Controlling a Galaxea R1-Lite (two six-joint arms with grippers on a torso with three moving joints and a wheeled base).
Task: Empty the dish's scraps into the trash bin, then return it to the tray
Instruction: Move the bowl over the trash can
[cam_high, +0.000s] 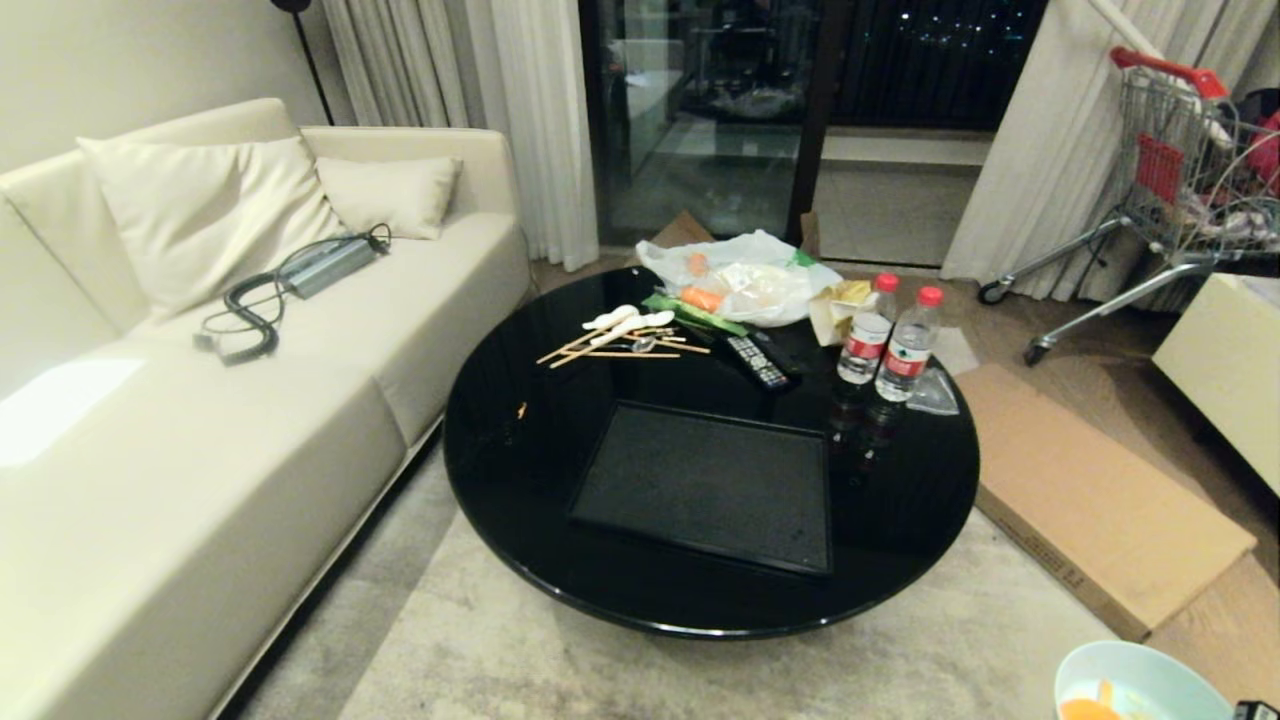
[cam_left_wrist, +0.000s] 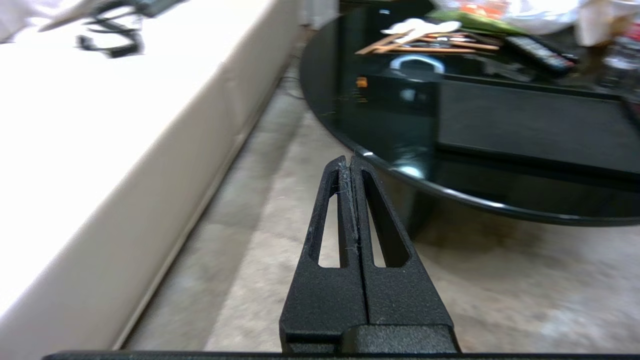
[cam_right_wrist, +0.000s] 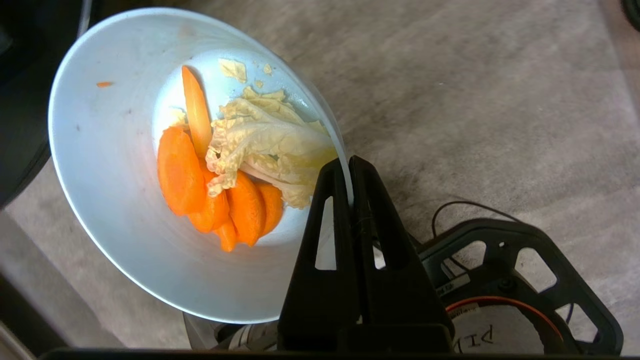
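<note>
The right gripper (cam_right_wrist: 350, 167) has its fingers clamped on the dish (cam_right_wrist: 125, 240) rim, scraps (cam_right_wrist: 225, 170) inside.

1. The right gripper (cam_right_wrist: 348, 162) has its 2 fingers pressed together on the rim of the dish (cam_right_wrist: 115, 210), at the lower middle of the right wrist view.
2. The left gripper (cam_left_wrist: 349, 161) has its fingers shut and empty, at the centre of the left wrist view.
</note>
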